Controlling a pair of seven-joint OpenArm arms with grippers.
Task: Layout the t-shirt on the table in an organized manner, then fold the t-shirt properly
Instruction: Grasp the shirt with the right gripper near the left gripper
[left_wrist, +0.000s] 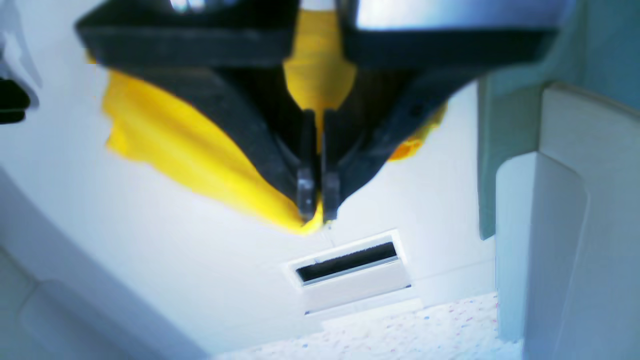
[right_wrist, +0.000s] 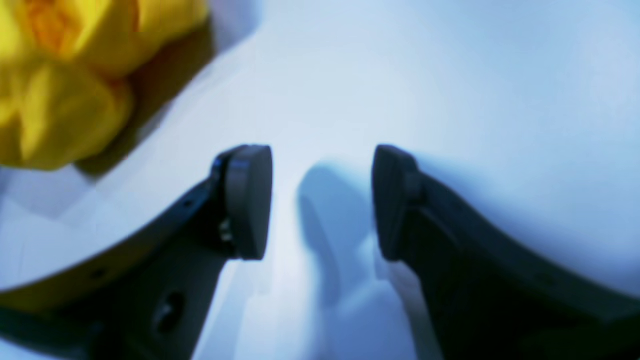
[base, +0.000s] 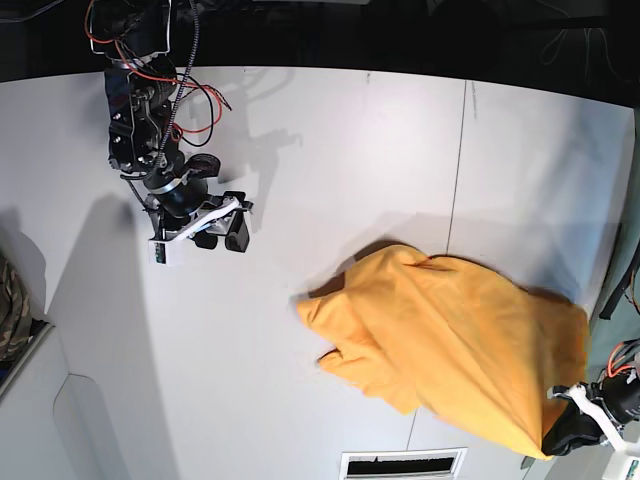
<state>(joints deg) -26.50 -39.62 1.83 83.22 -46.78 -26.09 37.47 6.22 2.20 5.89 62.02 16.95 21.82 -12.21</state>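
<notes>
The orange-yellow t-shirt (base: 450, 340) lies crumpled and partly spread on the white table (base: 330, 150), right of centre. My left gripper (base: 565, 438) is at the table's near right corner, shut on a corner of the shirt; in the left wrist view the closed gripper (left_wrist: 317, 210) pinches the yellow cloth (left_wrist: 165, 140), which stretches away behind the fingers. My right gripper (base: 222, 232) is open and empty over bare table, well to the left of the shirt. In the right wrist view the open gripper (right_wrist: 322, 200) faces the white surface, with bunched shirt (right_wrist: 65, 100) at upper left.
A rectangular slot (base: 400, 465) is set in the table's near edge, below the shirt; it also shows in the left wrist view (left_wrist: 347, 262). A camouflage cloth (base: 10, 300) lies at the far left edge. Dark seam lines (base: 457, 180) cross the tabletop.
</notes>
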